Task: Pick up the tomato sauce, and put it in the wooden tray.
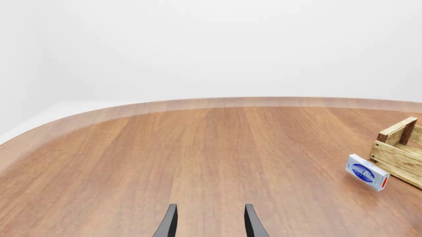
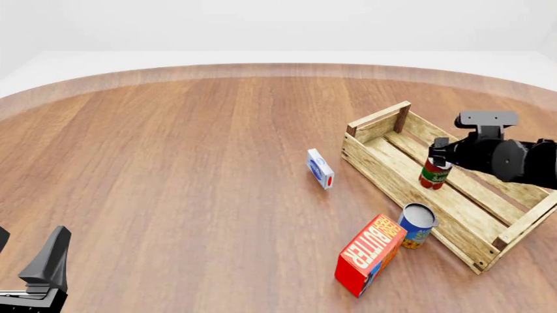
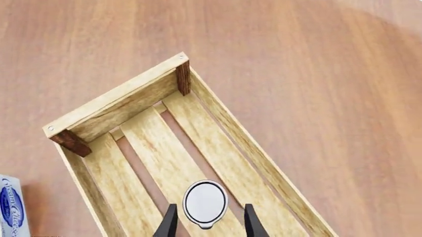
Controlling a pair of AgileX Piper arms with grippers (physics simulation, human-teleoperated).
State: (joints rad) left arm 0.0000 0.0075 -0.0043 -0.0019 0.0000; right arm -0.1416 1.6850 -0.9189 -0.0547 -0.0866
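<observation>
So the right arm comes in from the right edge of the front view, about mid-height, with its wrist bent so the right tool (image 2: 437, 158) points straight down; in its wrist view the two dark fingers (image 3: 169, 221) sit at the bottom centre, parted with a visible gap on each side of what's between them, so not squeezing. The left tool (image 2: 26, 261) is parked low in the bottom left corner of the front view. Its wrist view shows both fingers (image 1: 167, 222) at the bottom centre, spread apart with nothing in between.
</observation>
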